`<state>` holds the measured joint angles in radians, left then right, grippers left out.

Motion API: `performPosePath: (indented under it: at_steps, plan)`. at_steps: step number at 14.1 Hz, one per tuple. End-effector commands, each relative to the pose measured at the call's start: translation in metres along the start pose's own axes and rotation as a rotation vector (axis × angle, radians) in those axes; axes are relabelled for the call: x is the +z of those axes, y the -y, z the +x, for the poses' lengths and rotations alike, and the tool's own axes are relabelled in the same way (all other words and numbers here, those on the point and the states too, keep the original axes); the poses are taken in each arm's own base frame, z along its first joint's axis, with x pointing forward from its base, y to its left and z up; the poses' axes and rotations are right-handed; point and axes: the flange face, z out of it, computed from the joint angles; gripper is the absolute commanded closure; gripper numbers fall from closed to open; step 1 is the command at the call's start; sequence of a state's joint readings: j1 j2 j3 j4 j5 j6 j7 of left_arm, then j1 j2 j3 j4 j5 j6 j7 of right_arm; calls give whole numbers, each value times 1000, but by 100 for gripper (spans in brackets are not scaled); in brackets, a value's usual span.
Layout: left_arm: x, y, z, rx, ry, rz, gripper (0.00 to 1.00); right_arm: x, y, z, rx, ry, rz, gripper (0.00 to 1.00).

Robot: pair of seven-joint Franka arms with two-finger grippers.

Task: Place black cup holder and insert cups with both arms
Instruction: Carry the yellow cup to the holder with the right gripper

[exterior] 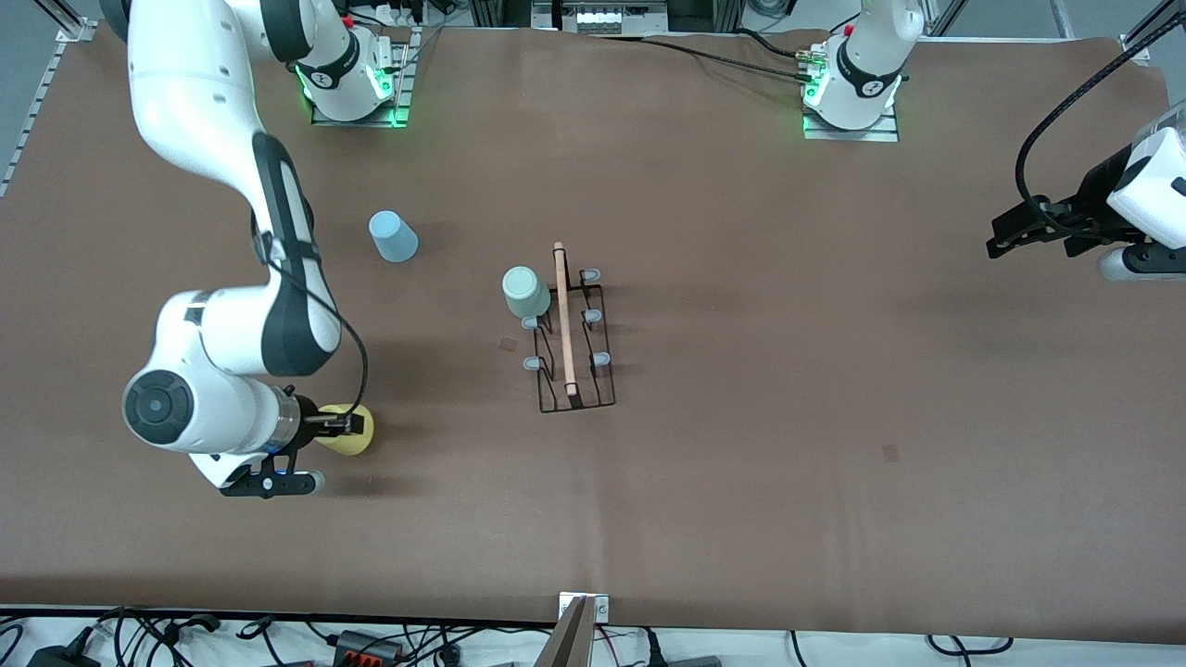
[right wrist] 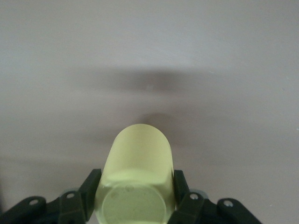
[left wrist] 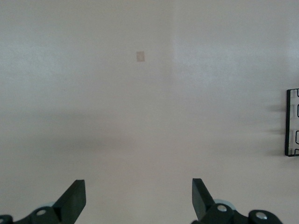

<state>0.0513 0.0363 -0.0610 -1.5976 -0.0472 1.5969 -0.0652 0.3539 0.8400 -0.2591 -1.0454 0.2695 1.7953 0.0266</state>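
Yellow cup, toward the right arm's end of the bench and nearest the front camera of all the task's things, sits between the fingers of the right pincer; the right wrist view shows the cup's base facing the camera and a finger pressed to each flank, so the pincer is clamped on it. The cup is clear of the bench. Farther from the camera, near the middle of the bench, stands the black cup holder, its wooden rod running along the top and grey-tipped pegs on both flanks; the mint cup is already seated upside down at the peg row facing the right arm. Farther off again, the light blue cup stands inverted on the bench, well apart from the holder. The left pincer waits in the air over the left arm's end of the bench, fingers apart and holding nothing. By judgement, the step in hand is carrying the yellow cup to a free peg: keep it well clear, turn the mouth downward, approach from above a vacant peg beside the mint cup without nudging that cup or the rod, and release only once the rim has slid down over the peg.
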Motion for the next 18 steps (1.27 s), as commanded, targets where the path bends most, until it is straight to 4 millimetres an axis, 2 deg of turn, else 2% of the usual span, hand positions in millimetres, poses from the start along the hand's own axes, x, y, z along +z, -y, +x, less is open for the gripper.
performPosePath:
  at_steps: [1,2,3,7,10,13,18]
  plan:
    - [-6,-3,-7,17,0,-22,0,-30,83,-17,-108,-17,48,80]
    - [-6,-3,-7,17,0,-22,0,-33,119,-27,-142,-24,49,80]
    - [-6,-3,-7,17,0,-22,0,-32,144,-35,-148,-22,45,80]
    - [-5,-1,-7,14,3,-22,0,-30,210,-62,-191,-7,51,80]
    - [-5,-1,-7,17,3,-22,0,-28,237,-74,-167,-6,51,80]
    - [-3,11,-5,-4,9,-23,0,-26,251,-79,-167,-13,51,80]
    - [-1,12,-5,-1,22,-10,0,-15,255,-73,-168,-50,59,80]
